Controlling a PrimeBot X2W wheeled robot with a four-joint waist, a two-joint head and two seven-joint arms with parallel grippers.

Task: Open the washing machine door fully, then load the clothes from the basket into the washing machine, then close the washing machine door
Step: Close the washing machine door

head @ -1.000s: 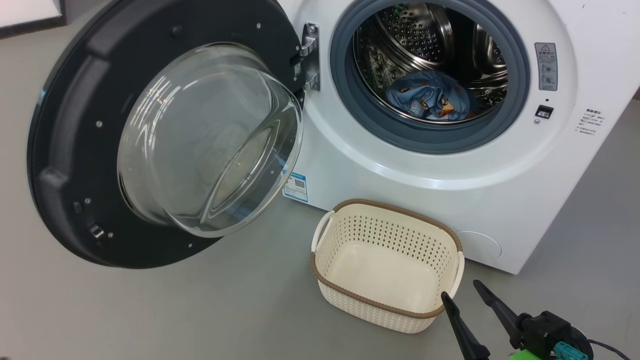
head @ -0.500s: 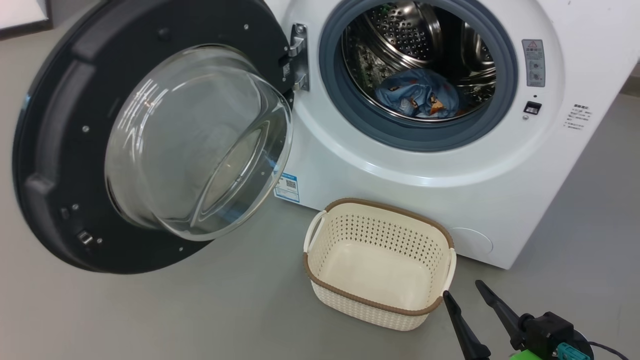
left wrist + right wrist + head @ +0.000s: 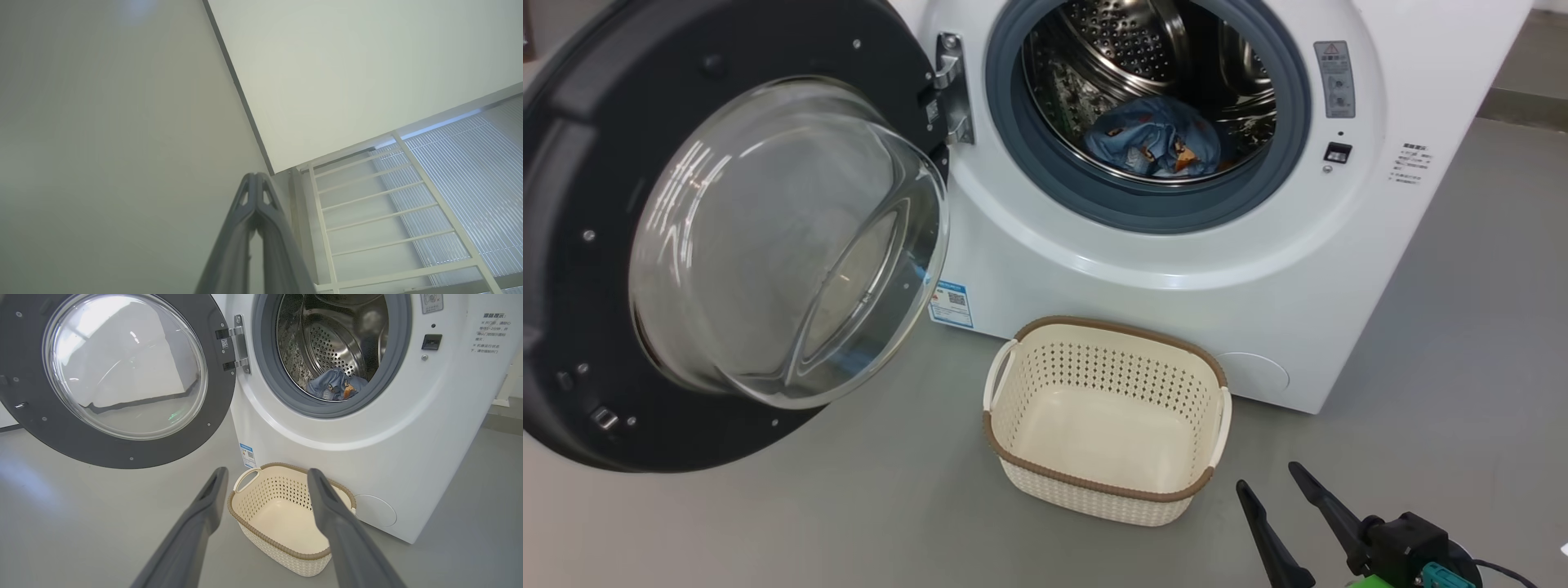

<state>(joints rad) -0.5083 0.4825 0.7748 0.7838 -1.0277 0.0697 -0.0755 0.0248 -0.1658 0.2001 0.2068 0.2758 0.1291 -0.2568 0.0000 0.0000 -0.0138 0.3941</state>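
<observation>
Found left claw [image 3: 256, 176] pinched fully closed, gripping nothing, aimed at a pale wall [image 3: 347, 61]. Noted washing machine door [image 3: 784, 237] at far left, swung wide open: glossy black rim, bulging clear glass centre, hung on metal hinge [image 3: 952, 90]. Spotted blue label sticker [image 3: 951, 303] low on white washing machine [image 3: 1176, 269]. Observed grey gasket [image 3: 1006, 122] ringing perforated steel drum [image 3: 1111, 41]. Found clothes [image 3: 1156, 139], a crumpled light blue bundle with orange prints, lying inside at drum bottom. Recorded basket [image 3: 1111, 367] upright on grey floor [image 3: 768, 523] before the machine: cream, perforated, brown-rimmed, empty. Found right claw [image 3: 1267, 474] at lower right, just beside basket, spread wide, holding nothing.
</observation>
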